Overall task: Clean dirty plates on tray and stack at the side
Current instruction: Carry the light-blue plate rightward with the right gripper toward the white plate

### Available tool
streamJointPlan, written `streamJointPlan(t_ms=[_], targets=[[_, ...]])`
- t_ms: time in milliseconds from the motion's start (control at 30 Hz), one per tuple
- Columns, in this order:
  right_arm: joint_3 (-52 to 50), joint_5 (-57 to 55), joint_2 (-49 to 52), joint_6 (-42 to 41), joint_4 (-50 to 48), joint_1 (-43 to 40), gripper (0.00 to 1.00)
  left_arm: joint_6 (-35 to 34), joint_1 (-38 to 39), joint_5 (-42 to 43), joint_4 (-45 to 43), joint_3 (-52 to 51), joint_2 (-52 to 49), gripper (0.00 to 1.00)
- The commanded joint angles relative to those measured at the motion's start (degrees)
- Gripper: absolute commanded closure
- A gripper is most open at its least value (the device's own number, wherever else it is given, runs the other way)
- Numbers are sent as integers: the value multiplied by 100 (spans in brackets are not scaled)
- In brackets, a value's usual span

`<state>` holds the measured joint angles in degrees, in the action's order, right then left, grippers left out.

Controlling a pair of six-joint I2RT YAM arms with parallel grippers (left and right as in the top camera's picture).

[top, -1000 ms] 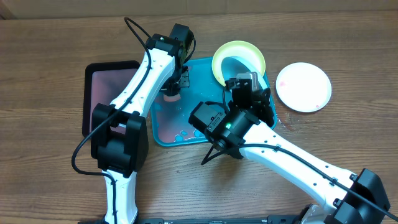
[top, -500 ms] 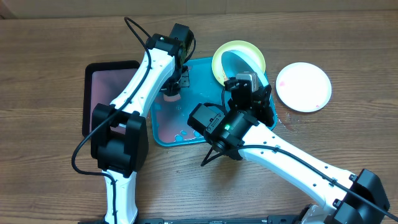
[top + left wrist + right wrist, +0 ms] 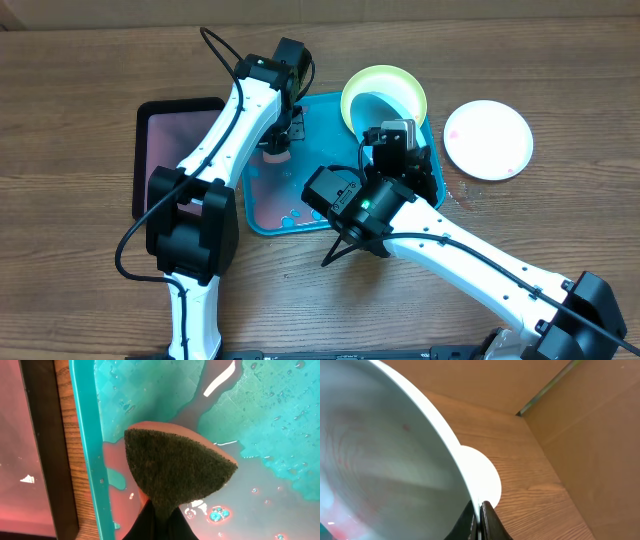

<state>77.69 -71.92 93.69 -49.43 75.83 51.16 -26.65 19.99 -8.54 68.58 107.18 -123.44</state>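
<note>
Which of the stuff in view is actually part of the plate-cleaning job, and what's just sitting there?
In the job:
- turquoise tray
- aqua plate, rim pinched by the right gripper
- yellow-green plate
- white plate, on the table
- sponge, held by the left gripper

Just lying about:
- black tray, beside the turquoise one

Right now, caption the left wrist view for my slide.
Left gripper pinches a dark green scouring sponge over the wet turquoise plastic tray, reddish water pooling beneath.
</note>
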Motion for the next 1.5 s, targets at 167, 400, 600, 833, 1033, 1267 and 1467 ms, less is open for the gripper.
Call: streamJointPlan(t_ms=[167, 400, 600, 833, 1033, 1267, 1467], targets=[[157, 153, -175, -188, -79, -42, 96, -42, -24, 66, -7, -22, -63, 96], [168, 697, -190, -160, -164, -87, 96, -42, -24, 66, -9, -22, -63, 96], [232, 1578, -208, -55, -181, -385, 96, -39, -24, 66, -7, -22, -63, 96], [232, 3152, -210, 588, -505, -1115, 96, -42, -24, 66, -24, -22, -63, 96], [232, 5720, -208, 1908, -1287, -2210, 96, -39, -24, 66, -22, -22, -63, 96], [232, 7563, -208, 2441, -1585, -3766, 96, -39, -24, 66, -31, -22, -63, 96], [232, 7742, -205, 2433, -1899, -5132, 96, -39, -24, 66, -33, -22, -63, 96]])
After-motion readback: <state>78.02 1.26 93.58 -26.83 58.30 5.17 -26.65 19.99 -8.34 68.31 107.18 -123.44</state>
